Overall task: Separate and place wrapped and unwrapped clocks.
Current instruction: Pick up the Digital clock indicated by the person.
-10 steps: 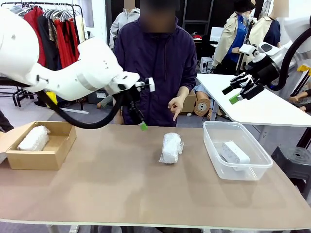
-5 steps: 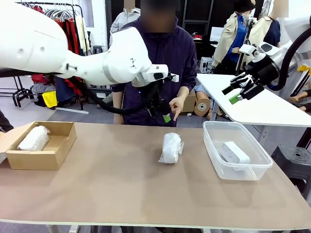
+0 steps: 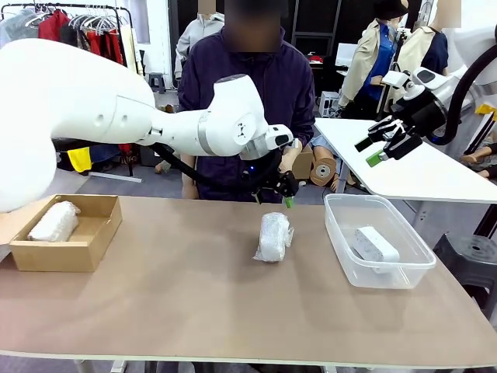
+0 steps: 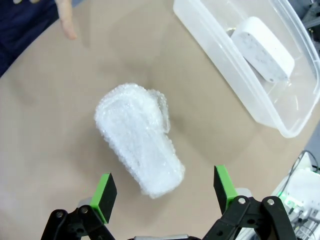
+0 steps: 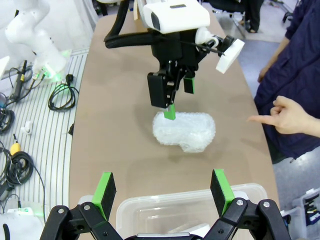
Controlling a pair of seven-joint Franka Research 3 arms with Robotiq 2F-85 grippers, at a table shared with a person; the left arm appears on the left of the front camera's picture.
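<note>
While the table (image 3: 194, 311) fills the lower frame, the wrapped clock (image 3: 273, 237) lies mid-frame on it. It looks light, soft and slippery, best pinched across its narrow middle. Left fingers (image 4: 106, 195) hang open above it; right fingers (image 3: 374, 158) gape, upper right.

Front view: fixed, at near side of table (image 3: 194, 303), faces far side toward person (image 3: 248, 93); most of tabletop in frame, moderate distance. Left wrist view: close above table middle, looks steeply down on wrapped clock (image 4: 140, 142), clear tub (image 4: 235, 75) at picture edge. Right wrist view: higher, farther off, from right end above clear tub, faces left along table. All three share wrapped clock, clear tub.
</note>
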